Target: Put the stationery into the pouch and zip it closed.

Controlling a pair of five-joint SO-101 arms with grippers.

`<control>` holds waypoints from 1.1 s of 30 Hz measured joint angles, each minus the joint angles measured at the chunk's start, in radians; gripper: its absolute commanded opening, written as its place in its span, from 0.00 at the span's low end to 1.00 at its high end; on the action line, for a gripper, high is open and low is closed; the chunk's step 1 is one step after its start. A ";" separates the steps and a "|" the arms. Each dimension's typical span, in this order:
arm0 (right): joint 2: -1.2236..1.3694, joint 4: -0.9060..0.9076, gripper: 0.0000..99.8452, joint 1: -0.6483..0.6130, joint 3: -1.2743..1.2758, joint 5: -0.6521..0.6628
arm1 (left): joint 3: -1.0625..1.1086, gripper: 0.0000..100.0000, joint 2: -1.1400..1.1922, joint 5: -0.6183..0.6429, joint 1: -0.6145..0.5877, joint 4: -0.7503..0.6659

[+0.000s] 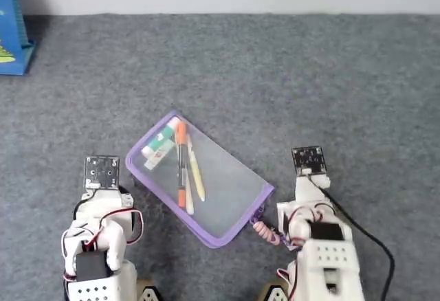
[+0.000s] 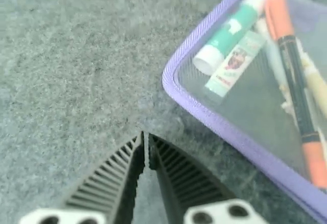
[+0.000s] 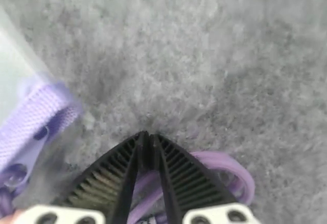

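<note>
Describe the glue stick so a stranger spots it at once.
On the grey mat lies a clear pouch with purple edging. In its far corner lies the glue stick: a short green tube with a white cap, stubbier than the long thin pens beside it.

Clear glossy plastic pouch (image 1: 206, 177), fuzzy felt table (image 1: 330, 81)

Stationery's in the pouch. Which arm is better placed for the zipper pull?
Right, most likely. The zipper pull and a purple loop lie beside the right hand. The left hand sits off the pouch's opposite end.
</note>
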 measured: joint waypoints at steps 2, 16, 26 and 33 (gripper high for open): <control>-0.129 0.035 0.01 -0.002 0.052 -0.002 | 0.000 0.01 0.000 0.000 0.000 0.005; -0.612 0.385 0.01 0.008 0.066 -0.087 | 0.000 0.01 0.000 0.003 0.115 0.104; -0.640 0.535 0.01 0.008 0.066 -0.087 | 0.000 0.01 0.000 0.006 0.120 0.114; -0.640 0.540 0.01 0.008 0.066 -0.087 | 0.000 0.01 -0.002 0.006 0.126 0.114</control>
